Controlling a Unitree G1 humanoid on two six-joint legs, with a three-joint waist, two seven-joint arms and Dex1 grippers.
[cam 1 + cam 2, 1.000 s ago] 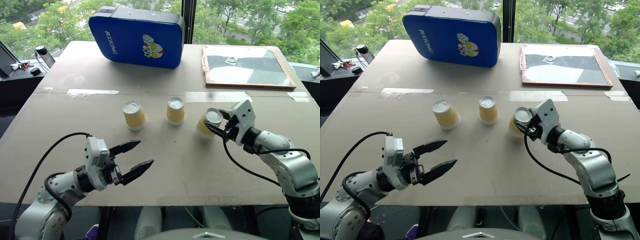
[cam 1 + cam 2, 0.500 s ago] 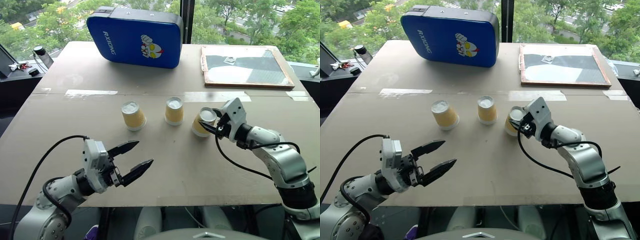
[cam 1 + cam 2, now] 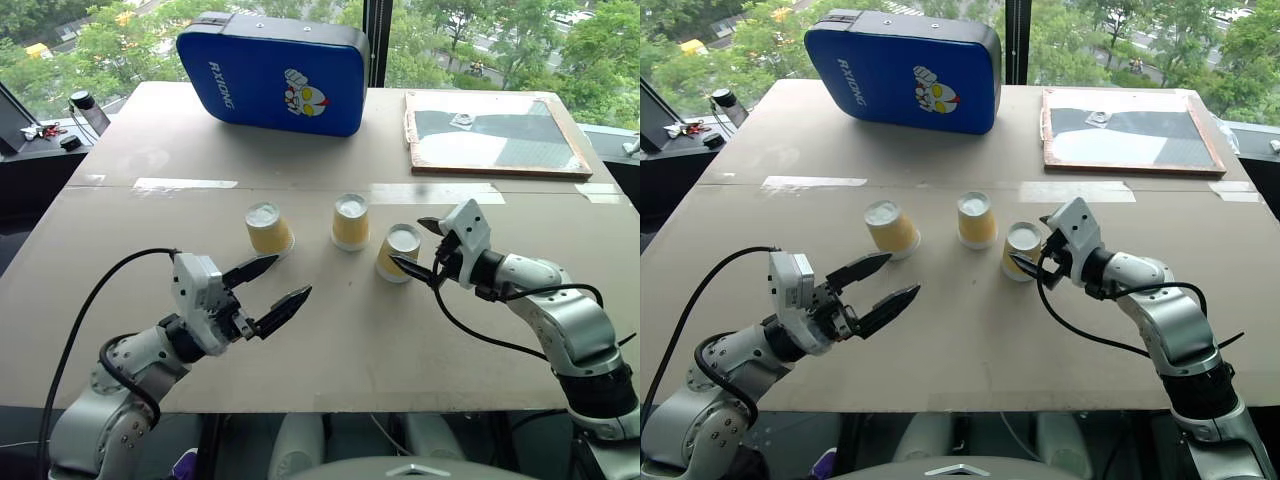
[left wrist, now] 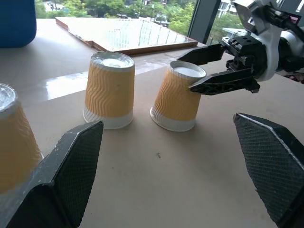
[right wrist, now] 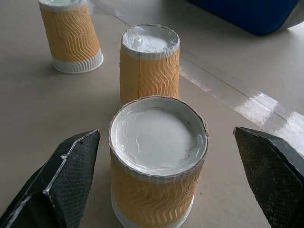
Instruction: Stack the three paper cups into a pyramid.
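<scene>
While our two grippers hover low over a beige table (image 3: pixel 400 350), three paper cups stand upside down on it in a loose row, white bases up. Our left cup (image 3: pixel 268 229) and middle cup (image 3: pixel 350 221) stand apart from each other. Our right cup (image 3: pixel 399 252) sits just beside the middle one, a little nearer to us, and appears to lean slightly. Our right gripper (image 3: pixel 419 245) has its two black fingers spread wide, one on either side of the right cup, and they do not clamp it. Our left gripper (image 3: pixel 278 284) hangs nearer to us than the left cup, fingers also spread apart, holding nothing. Farther back lie a blue pad (image 3: pixel 272 72) with a cartoon print and a wooden-framed board (image 3: pixel 494 133)
</scene>
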